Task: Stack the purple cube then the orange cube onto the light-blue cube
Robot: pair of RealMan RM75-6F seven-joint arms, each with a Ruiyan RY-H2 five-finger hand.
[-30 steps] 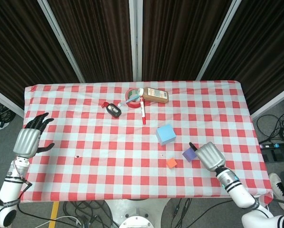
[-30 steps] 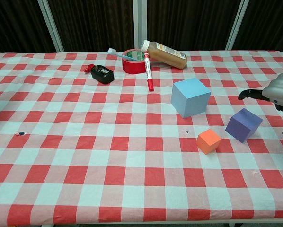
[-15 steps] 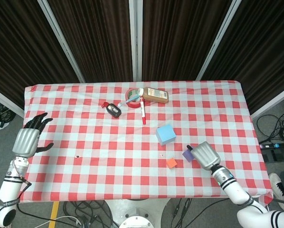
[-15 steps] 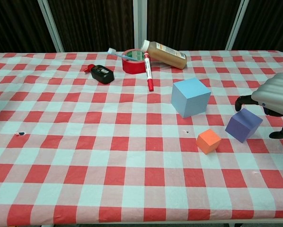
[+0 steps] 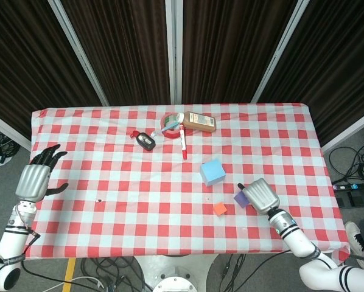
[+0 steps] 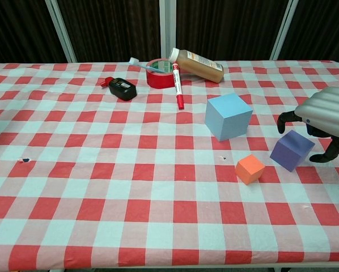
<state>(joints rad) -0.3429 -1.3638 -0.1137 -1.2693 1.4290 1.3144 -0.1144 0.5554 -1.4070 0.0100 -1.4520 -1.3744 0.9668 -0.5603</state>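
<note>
A: Where is the right hand [image 6: 327, 112]?

B: Over the purple cube [image 6: 291, 149], at about 4 o'clock on the worktop [image 5: 109, 201]. In the chest view its silver back arches above the cube, with one dark finger coming down on the cube's left and another on its right. The fingers are spread around the cube; whether they touch it I cannot tell. The cube sits on the cloth.

A: What is hidden?

B: From the head view the hand [image 5: 260, 196] covers only part of the purple cube [image 5: 240, 199]; most of it shows. In the chest view the hand is cut off by the right edge.

A: And the left hand [image 5: 34, 177]?

B: At the worktop's 9 o'clock edge, fingers apart and pointing up, holding nothing. The chest view does not show it.

A: The other cubes?

B: The light-blue cube [image 6: 228, 116] stands at 10 o'clock from the purple one, near it. The orange cube [image 6: 249, 169] lies just at 8 o'clock of the purple one, apart from both.
</note>
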